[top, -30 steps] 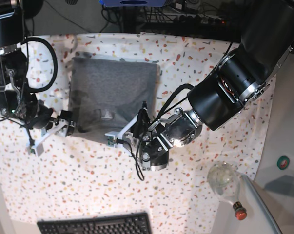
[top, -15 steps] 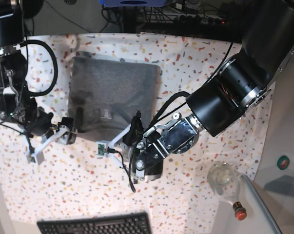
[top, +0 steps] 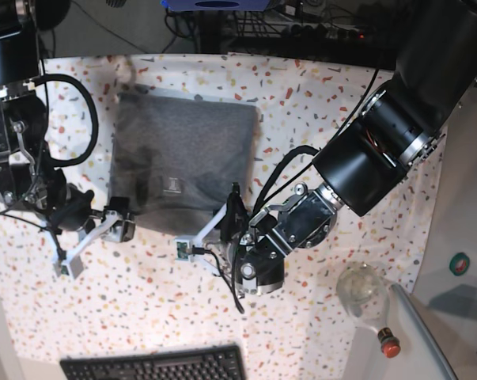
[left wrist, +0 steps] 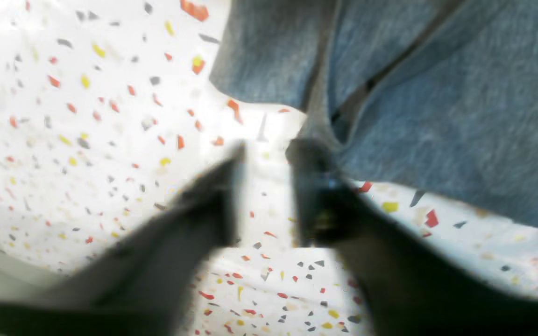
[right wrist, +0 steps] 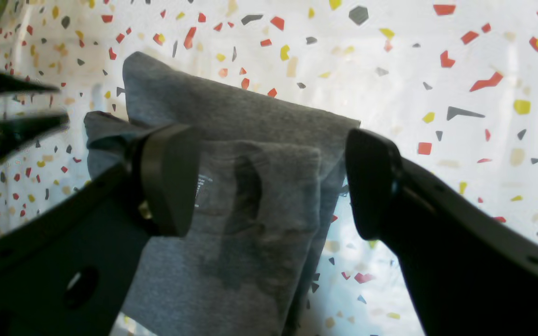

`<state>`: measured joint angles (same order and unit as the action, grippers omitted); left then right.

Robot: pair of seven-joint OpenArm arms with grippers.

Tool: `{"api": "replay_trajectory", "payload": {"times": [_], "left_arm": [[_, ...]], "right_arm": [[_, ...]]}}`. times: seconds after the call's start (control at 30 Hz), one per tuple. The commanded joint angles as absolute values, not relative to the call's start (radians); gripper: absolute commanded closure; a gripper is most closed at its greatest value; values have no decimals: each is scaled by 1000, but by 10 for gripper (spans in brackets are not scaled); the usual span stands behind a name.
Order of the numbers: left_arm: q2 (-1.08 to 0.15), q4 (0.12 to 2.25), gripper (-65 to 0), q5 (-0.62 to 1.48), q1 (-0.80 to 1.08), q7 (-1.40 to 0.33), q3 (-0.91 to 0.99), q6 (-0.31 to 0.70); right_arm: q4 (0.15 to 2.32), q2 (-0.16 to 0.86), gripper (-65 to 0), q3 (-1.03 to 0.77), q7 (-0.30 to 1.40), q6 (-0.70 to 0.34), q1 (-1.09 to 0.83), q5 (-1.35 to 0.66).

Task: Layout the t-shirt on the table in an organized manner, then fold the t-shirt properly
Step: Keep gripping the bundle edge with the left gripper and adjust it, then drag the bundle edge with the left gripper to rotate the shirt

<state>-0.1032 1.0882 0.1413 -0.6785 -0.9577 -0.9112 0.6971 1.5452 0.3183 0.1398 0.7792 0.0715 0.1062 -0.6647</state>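
Observation:
The grey t-shirt (top: 183,154) lies folded into a rough rectangle on the speckled table (top: 341,95). My left gripper (top: 202,231) hovers at the shirt's near edge. In the left wrist view its blurred fingers (left wrist: 311,186) stand apart, with bare table showing in the gap (left wrist: 264,186), and the t-shirt (left wrist: 437,93) lies just beyond them. One fingertip is close to a fold; contact cannot be judged. My right gripper (top: 96,241) is at the shirt's near left corner. It stands wide open (right wrist: 271,179), and the t-shirt (right wrist: 250,224) lies beyond its pads (right wrist: 171,177).
A clear glass bottle (top: 363,291) lies near the table's right front corner, with a red knob (top: 390,344) beside it. A black keyboard (top: 155,366) sits at the front edge. Black cables loop around both arms.
My left gripper's jaws have parted, and it has shifted slightly toward the front edge. The right gripper has slid a little inward along the shirt's near corner.

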Motion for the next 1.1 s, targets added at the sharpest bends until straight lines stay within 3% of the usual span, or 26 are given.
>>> {"api": "replay_trajectory", "payload": {"times": [0.0,0.07,0.1,0.33,1.07], "left_arm": [[-104,1107,-351,154,-705,-951,-906,698],[-104,1109,-532,156,-704,-951,-906,698],[-104,1107,-564,156,-704,-951,-906,698],[-102,1089,-403,154,-704,-946,-908,698],[-16,803,-405,156,-745,-880,-906,698]], "right_arm": [[1564,328,-455,136,762,68,127,-668],[1563,328,-455,136,762,68,127,-668],[1561,328,-455,136,762,68,125,-668],[1560,328,-455,134,762,68,125,-668],[1560,328,-453,128,762,68,110,-670]]}}
